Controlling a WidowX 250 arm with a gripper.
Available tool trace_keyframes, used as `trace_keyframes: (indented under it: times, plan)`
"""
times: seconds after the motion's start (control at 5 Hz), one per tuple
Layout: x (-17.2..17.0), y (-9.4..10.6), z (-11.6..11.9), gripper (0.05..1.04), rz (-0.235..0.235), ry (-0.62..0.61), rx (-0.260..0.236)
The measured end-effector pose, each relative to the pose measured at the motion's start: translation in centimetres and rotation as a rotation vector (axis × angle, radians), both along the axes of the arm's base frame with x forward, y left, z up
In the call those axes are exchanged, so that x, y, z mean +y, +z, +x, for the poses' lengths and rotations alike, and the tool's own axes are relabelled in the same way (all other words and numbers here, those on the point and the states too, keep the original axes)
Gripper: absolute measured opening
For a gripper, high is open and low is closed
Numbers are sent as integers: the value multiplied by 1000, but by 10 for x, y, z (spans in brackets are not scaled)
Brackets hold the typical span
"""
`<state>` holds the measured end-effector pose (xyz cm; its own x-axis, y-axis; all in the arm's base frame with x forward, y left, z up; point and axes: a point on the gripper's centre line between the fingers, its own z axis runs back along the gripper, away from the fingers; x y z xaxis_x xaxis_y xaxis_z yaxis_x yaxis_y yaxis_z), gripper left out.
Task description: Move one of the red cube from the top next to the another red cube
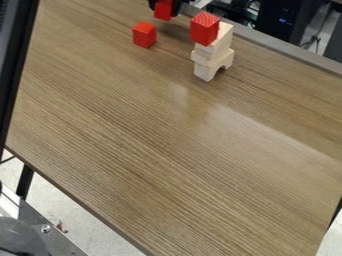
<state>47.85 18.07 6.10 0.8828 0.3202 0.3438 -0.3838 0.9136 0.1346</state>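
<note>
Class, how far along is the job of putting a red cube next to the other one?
Grasping looks done: a red cube is in hand, between the fingers of the gripper. Left: setting it on the table beside the lone cube, then letting go. Another cube sits atop the blocks.

Seemingly a lab or office, wood-grain table [153,145], dark computer-like equipment [284,20] and cables [312,40] behind

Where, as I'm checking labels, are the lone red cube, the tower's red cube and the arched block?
Lone red cube [141,37]: camera view, side face.
Tower's red cube [200,33]: camera view, left side face.
Arched block [202,71]: camera view, near leg.
</note>
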Motion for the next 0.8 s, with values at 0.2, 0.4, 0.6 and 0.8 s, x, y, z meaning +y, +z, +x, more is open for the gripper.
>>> trace_keyframes:
  times: [0.2,0.4,0.6,0.8]
  plan:
    - [-2,-14,-7,580,-8,-12,36]
    - [0,-17,-10,580,6,-21,48]
    - [0,-19,-12,580,9,-29,51]
    - [2,-20,-14,580,-8,-53,49]
